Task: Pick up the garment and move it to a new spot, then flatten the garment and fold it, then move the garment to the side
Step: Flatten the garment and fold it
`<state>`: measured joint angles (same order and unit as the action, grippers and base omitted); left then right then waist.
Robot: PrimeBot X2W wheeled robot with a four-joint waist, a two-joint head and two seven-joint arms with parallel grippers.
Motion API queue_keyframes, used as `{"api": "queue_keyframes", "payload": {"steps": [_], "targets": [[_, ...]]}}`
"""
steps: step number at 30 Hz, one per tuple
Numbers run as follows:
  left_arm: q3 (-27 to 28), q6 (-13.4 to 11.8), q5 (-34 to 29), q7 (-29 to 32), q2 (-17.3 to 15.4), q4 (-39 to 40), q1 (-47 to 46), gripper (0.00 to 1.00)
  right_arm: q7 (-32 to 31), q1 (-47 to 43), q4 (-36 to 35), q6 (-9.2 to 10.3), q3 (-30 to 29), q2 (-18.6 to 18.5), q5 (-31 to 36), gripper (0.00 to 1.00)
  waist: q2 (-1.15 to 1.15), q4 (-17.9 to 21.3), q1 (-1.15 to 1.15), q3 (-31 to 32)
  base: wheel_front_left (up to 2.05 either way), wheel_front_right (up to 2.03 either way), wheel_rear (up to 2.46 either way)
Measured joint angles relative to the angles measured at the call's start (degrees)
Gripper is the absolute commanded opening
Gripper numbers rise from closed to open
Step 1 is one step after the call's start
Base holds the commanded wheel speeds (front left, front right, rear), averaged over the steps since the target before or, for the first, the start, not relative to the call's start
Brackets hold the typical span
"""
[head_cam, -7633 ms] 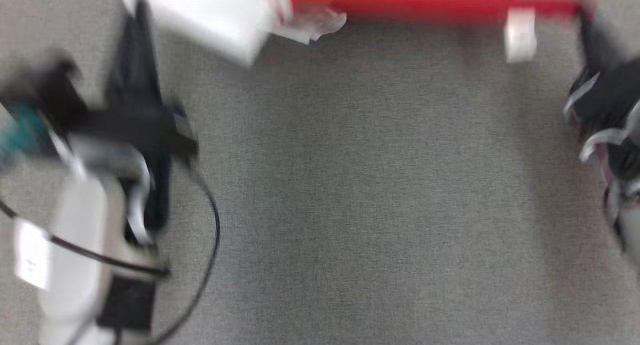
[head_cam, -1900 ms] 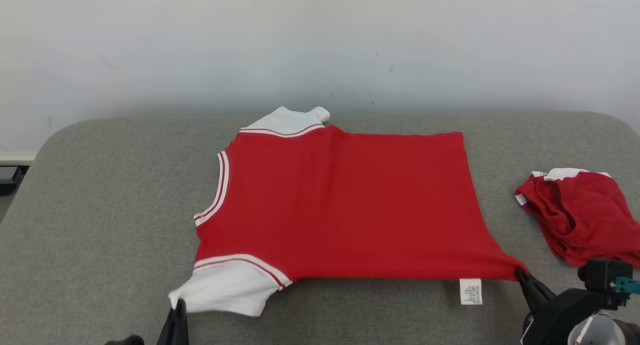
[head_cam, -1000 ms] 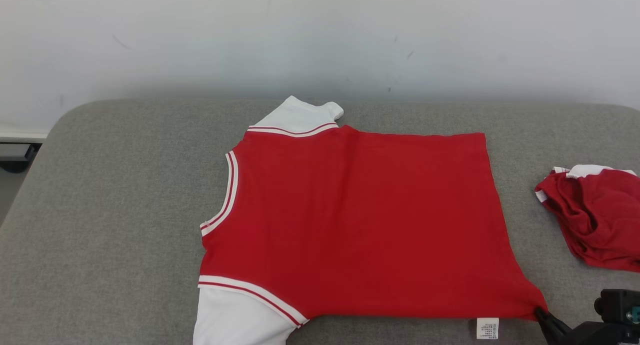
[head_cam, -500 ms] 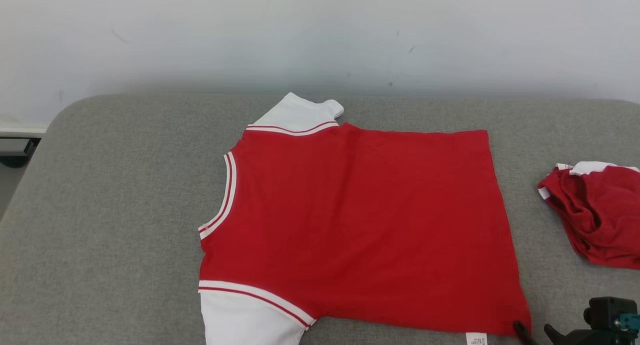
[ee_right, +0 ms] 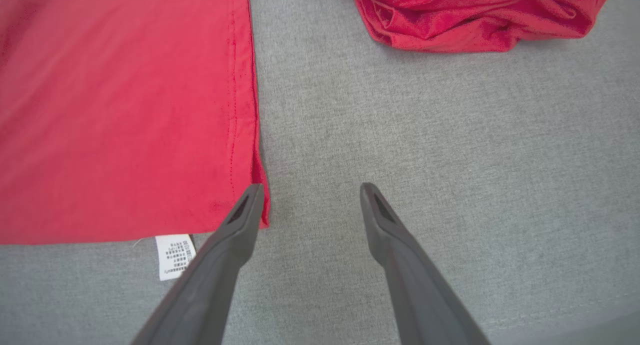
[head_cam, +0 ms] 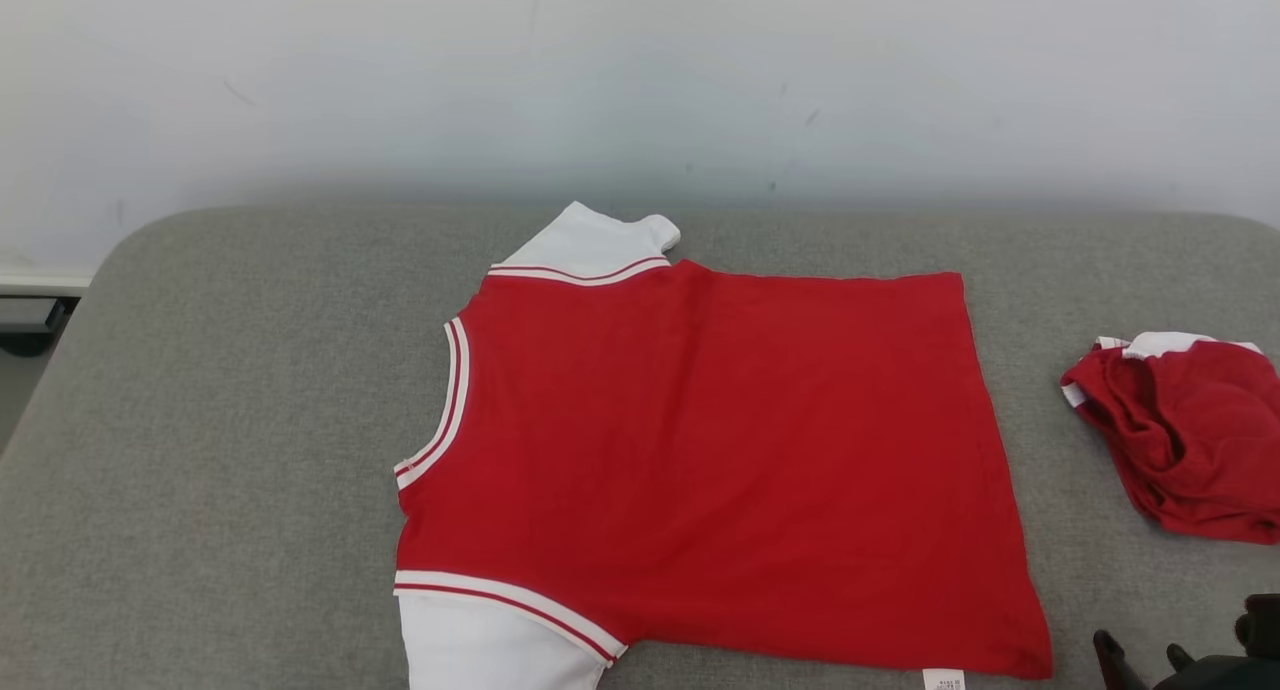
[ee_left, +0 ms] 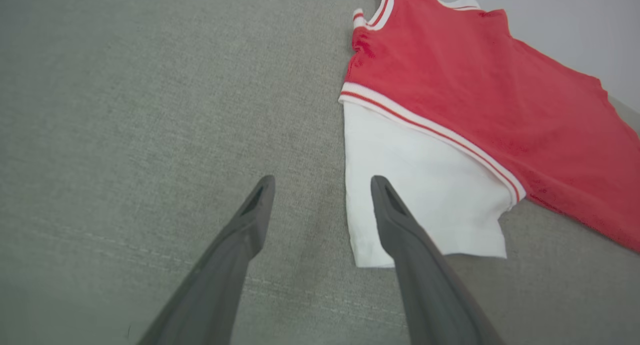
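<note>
Left claw [ee_left: 322, 181]: fingers spread wide, nothing between them. Bare grey upholstered surface [ee_left: 125, 110] shows in the gap.
Right claw [ee_right: 311, 187]: also wide and empty, grey cloth in the gap.
Garment: red knit T-shirt with white sleeves and striped red-and-white trim [head_cam: 700, 450]. It lies spread flat between the two claws and ahead of both, neckline on the left claw's side, hem on the right claw's side.
Near sleeve: white short sleeve [ee_left: 415, 195], flat, just beside the left claw. Its cuff edge runs along the finger nearer the shirt; cannot tell whether they touch.
Hem corner: red stitched corner [ee_right: 260, 205] at the tip of the right claw's finger nearer the shirt; contact unclear.
Label: small white printed care tag [ee_right: 173, 255] pokes out below the hem, just beyond that same finger.
Second garment: crumpled red-and-white heap [ee_right: 475, 15], well ahead of the right claw and apart from the flat shirt.
Stage (judged): flattening looks done, fold not yet begun.
Risk, drag: if either claw pulls away low, the finger beside the cloth could catch the cuff or the corner and rumple the flat lay.
Risk, thin pinch: the fabric lies flush on a soft surface, so closing too shallow may take one layer only or slip off, and the fold would skew.
Risk, uneven lift: sleeve and hem corner raised at different heights would crease the body.
Risk, heap: a wide swing by the right claw could snag the crumpled pile.
</note>
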<state>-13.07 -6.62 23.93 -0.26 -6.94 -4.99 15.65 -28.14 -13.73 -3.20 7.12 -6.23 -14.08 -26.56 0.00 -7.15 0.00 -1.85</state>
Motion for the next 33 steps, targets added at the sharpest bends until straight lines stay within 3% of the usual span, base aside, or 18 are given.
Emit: {"api": "queue_keyframes", "payload": {"steps": [6, 14, 23, 33], "targets": [[2.98, -0.42, -2.75, -2.19, -1.36, 3.80, -6.67, 1.00, 4.71, 0.79, -0.54, 0.01, -4.20, 4.32, 2.42, 1.00, 0.00, 0.28, 0.00, 1.81, 0.00, 0.00, 0.00], [2.90, -0.42, -5.90, -3.38, -2.35, 5.80, -13.90, 1.00, 12.29, 6.12, -4.67, -0.11, -0.55, 5.04, 3.47, 1.00, 0.00, 1.93, 0.00, 3.56, 0.00, 0.00, 0.00], [1.51, 0.65, -6.46, -2.22, -3.99, 5.23, -16.39, 1.00, 17.85, 10.12, -5.48, -4.65, 4.28, 5.35, 3.65, 1.00, 0.00, 5.07, 0.00, 4.75, 0.00, 0.00, 0.00], [1.53, 0.60, -6.51, -0.64, -4.26, 3.02, -17.23, 1.00, 21.63, 12.14, -4.53, -7.14, 6.02, 6.53, 3.61, 1.00, 0.00, 8.58, 0.00, 5.72, 0.00, 0.00, 0.00]]}}
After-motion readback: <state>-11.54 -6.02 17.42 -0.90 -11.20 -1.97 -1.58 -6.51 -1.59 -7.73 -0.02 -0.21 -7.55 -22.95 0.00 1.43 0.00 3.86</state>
